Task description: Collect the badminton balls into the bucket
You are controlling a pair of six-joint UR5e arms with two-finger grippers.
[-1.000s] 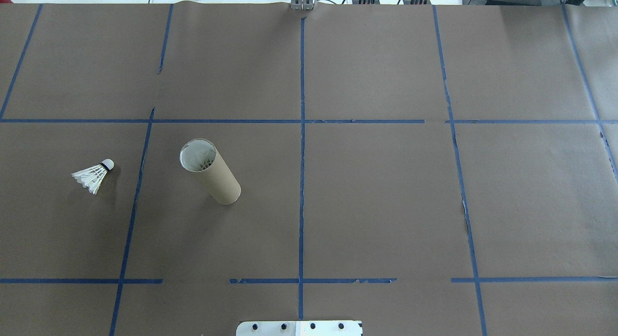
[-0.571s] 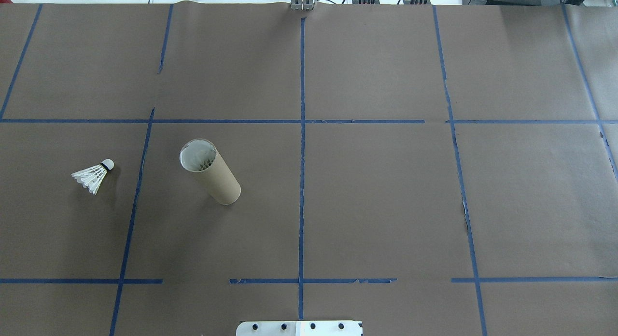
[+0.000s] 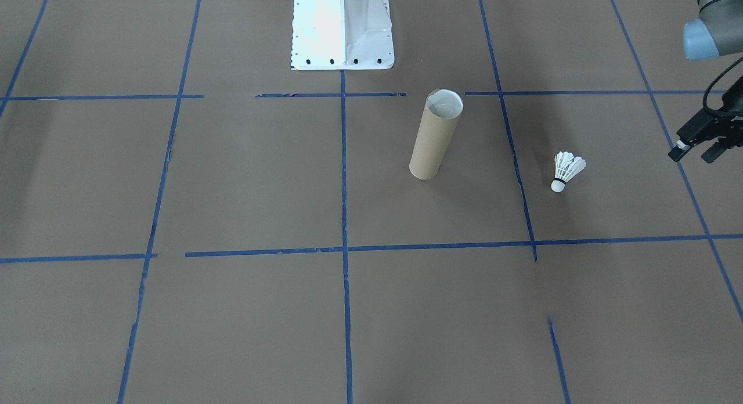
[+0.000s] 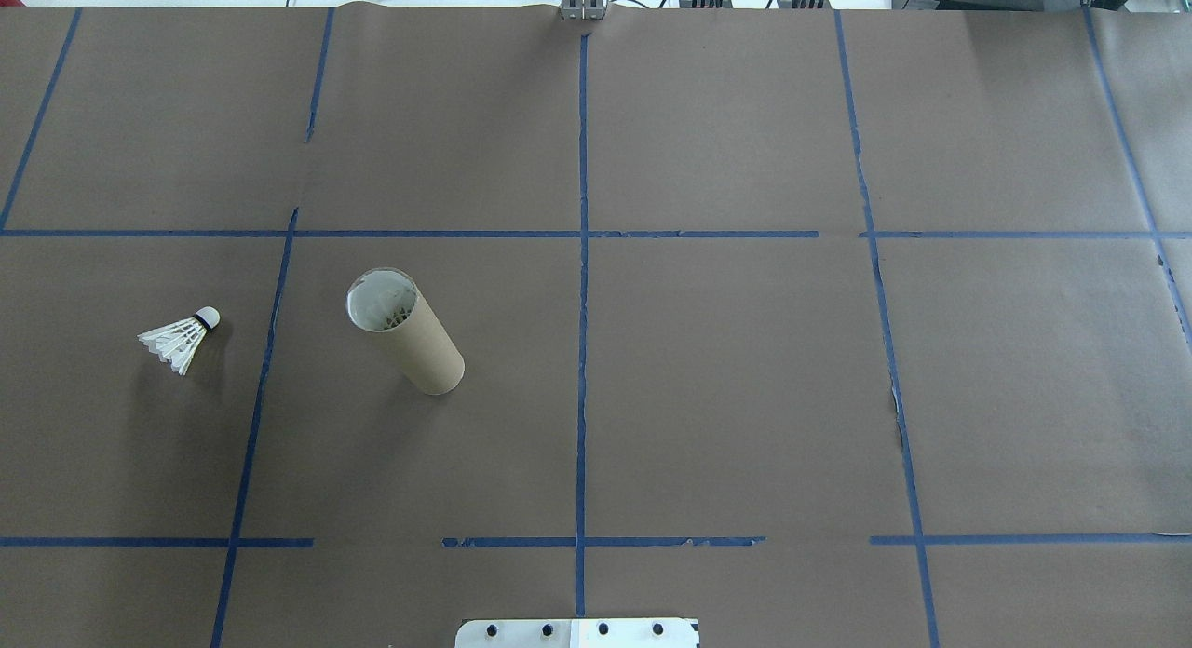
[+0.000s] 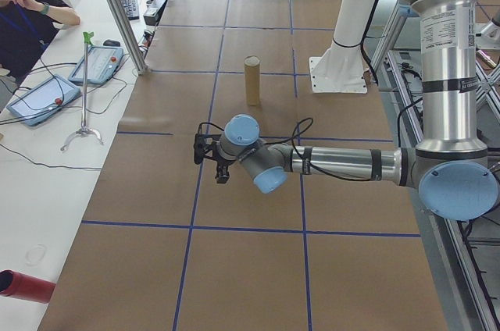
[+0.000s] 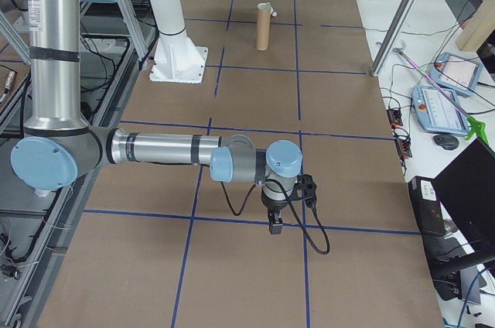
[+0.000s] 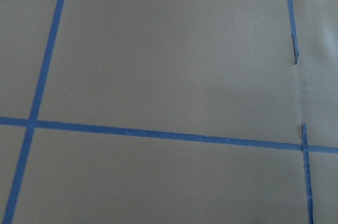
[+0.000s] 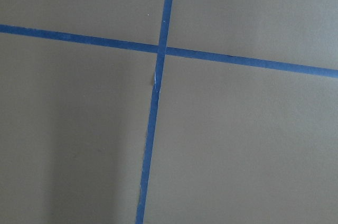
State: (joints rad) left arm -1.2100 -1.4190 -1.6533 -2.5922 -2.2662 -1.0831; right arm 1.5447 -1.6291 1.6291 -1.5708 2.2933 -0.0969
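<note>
Left gripper is hanging out past the shuttlecock, on the far side from the tube, and its fingers look parted with nothing between them. Right gripper only shows from the side cameras, so can't tell if it's open or closed; it's way off from the tube. The shuttlecock lies on its side near the tube, not touching it, cork pointing away from the robot base. Looks like the approach step to me: next the left arm needs to drop over the shuttlecock and pinch it.
</note>
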